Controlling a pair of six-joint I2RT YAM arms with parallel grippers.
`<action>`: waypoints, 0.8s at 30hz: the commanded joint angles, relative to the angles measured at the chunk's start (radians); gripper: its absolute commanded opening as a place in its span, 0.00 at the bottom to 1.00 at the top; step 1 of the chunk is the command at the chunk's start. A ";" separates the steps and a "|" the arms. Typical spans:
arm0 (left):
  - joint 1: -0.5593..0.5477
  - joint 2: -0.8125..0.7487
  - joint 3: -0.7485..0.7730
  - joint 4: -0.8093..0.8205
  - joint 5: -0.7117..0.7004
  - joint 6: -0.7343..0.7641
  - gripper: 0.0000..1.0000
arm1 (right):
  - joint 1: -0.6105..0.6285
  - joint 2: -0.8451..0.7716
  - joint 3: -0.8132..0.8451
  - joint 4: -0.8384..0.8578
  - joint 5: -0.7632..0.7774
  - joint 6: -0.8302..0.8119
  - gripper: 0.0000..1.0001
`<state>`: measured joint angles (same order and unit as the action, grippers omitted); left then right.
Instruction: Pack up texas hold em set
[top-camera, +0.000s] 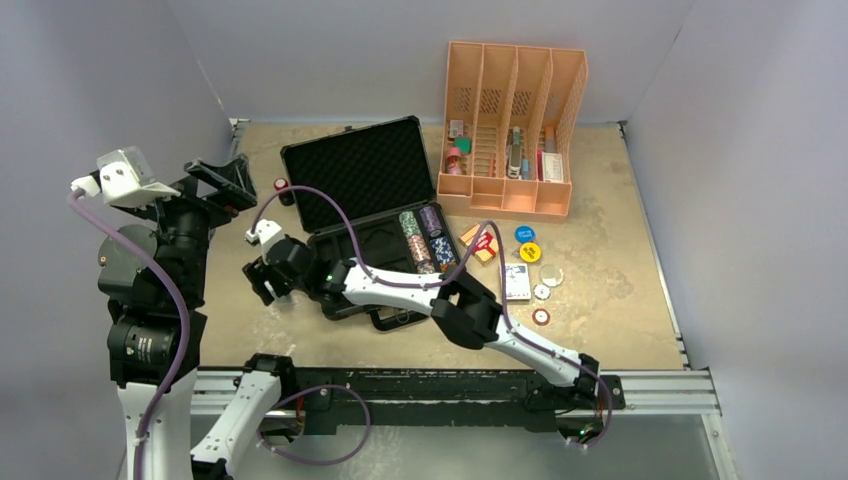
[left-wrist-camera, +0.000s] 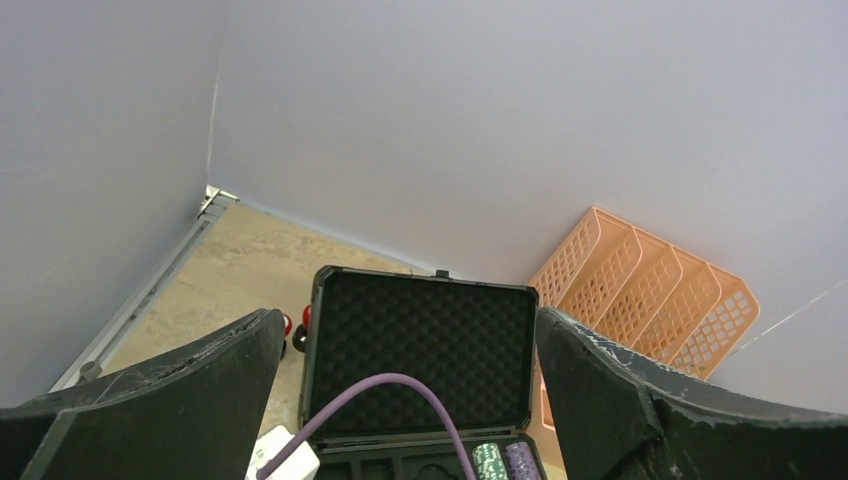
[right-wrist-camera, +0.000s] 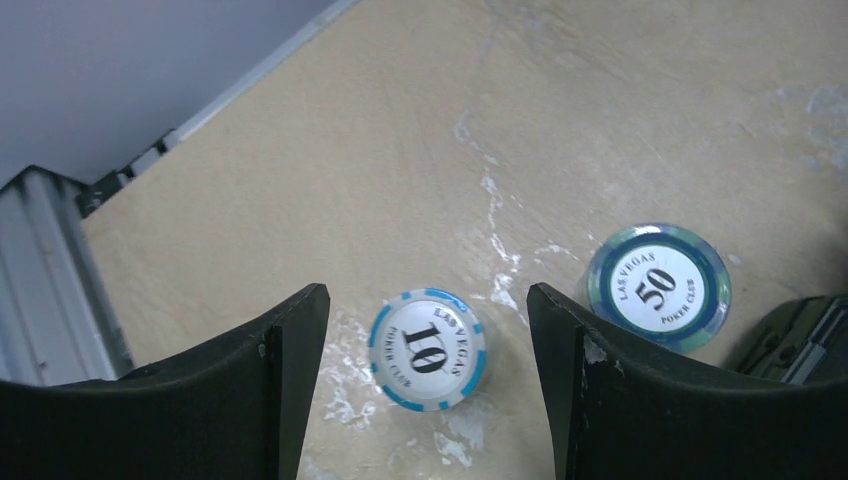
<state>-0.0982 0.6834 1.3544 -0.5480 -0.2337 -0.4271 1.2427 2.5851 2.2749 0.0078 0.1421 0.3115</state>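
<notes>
A round, blue-rimmed "10" chip (right-wrist-camera: 427, 349) is framed on the mottled tabletop (right-wrist-camera: 400, 150) by the wide-spread black fingers (right-wrist-camera: 250, 385) of the right gripper (right-wrist-camera: 427, 318).

Lower half of the briefcase (left-wrist-camera: 420, 350) is cropped

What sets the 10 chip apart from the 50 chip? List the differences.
Value: the 10 chip reads 10, the 50 chip reads 50. Colour: the 10 chip has a white and light-blue rim; the 50 chip has a dark blue ring with a pale green edge. Place: the 10 chip lies between the fingers of the open right gripper; the 50 chip lies outside them. Both lie flat, face up, on the table, printed Las Vegas.
</notes>
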 joint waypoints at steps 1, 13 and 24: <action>0.006 0.013 0.032 0.015 0.036 -0.009 0.96 | -0.003 0.000 0.052 -0.028 0.090 0.047 0.76; 0.006 0.017 0.020 0.025 0.036 -0.024 0.95 | -0.003 0.030 0.101 -0.055 0.077 0.043 0.47; 0.006 0.005 0.020 0.012 0.007 -0.033 0.97 | -0.005 -0.169 -0.075 0.032 -0.190 0.007 0.19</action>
<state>-0.0982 0.6914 1.3556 -0.5499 -0.2123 -0.4465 1.2396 2.5931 2.2562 -0.0189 0.1112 0.3359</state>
